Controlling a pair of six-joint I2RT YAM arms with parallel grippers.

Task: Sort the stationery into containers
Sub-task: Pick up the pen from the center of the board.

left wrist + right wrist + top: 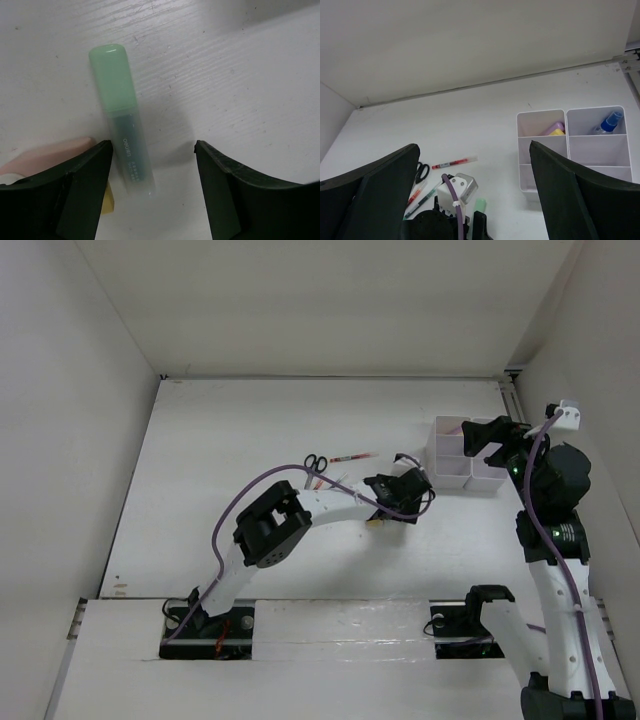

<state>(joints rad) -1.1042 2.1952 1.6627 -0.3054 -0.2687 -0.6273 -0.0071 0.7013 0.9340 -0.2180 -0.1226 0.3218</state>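
Note:
A light green marker [120, 112] lies flat on the table, its capped end pointing away. My left gripper [152, 148] is open and low over it, one finger on each side of the barrel, which lies close to the left finger [85, 185]. A pale pink marker [45, 157] and a small yellowish block [108, 200] peek out behind that finger. In the top view the left gripper [403, 490] is just left of the white organizer box [450, 480]. My right gripper [473, 146] is open and empty, raised near the box [568, 145].
Black-handled scissors [421, 172], a thin red pen [454, 162] and two more pens [420, 194] lie beyond the left arm. The box holds a purple and yellow item [555, 129] and a blue one [610, 122]. White walls enclose the table.

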